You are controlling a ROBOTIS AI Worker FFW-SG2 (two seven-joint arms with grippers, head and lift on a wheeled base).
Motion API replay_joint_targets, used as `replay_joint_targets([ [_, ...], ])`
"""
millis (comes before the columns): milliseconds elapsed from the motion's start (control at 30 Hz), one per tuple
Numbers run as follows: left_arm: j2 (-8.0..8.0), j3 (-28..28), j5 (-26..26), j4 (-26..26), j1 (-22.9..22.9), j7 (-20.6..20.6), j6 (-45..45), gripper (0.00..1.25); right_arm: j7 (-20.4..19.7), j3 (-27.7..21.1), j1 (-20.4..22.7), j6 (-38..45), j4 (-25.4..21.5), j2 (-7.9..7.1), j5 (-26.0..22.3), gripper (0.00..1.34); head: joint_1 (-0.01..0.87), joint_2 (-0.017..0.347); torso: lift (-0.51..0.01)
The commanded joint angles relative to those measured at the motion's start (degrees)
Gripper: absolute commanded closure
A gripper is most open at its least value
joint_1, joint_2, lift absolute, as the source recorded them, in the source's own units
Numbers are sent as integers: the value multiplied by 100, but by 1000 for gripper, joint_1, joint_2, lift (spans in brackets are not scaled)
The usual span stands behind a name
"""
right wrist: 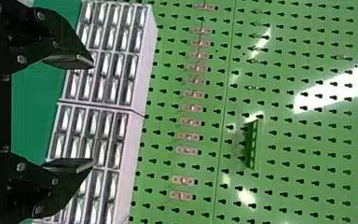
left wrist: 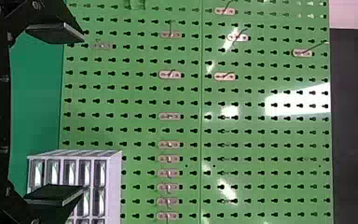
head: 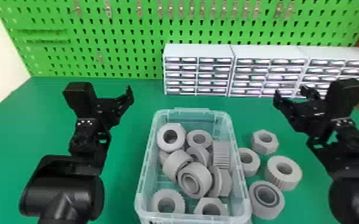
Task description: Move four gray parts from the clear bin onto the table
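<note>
4 gray parts sit on the table [head: 119, 184], right of the clear bin [head: 191, 110]: hex nut [head: 264, 148] farthest back, smooth ring [head: 251, 170] just beside the bin wall, ribbed ring [head: 278, 182] farthest out, thick ring [head: 271, 210] nearest the robot. More gray parts [head: 204, 178] are heaped inside the bin. Right gripper [right wrist: 92, 112] is empty, fingers spread; left gripper [left wrist: 82, 115] also empty, fingers apart. Key relation: the 4 on the table are nearer the right arm, lying inward of its gripper and closer to the robot's body; both grippers look raised and aimed at the pegboard [left wrist: 135, 107], not down at the parts. Count looks met, so probably no more picking; next is likely just holding clear. Risk: a low inward sweep by the right arm could knock the hex nut.
</note>
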Motion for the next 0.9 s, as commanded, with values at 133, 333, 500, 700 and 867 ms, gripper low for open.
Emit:
replay_joint_targets([
  [133, 0, -3, -1, 0, -7, 3, 0, 142, 0, -25, 16, -1, -1, 11, -4, 513, 693, 72, -52],
  [333, -9, -3, -1, 0, -7, -5, 0, 142, 0, -16, 7, -1, -1, 11, -4, 513, 693, 72, -52],
  [500, -9, -3, -27, 0, -16, -5, 0, 142, 0, -16, -2, -1, -1, 11, -4, 512, 693, 72, -52],
  [700, -9, -21, -36, 0, -16, -5, 0, 142, 0, -25, 16, -1, -1, 20, -4, 513, 693, 72, -52],
  [867, -9, -39, -45, 0, 2, 3, 0, 142, 0, -51, 51, -1, -1, 29, -4, 512, 693, 72, -52],
])
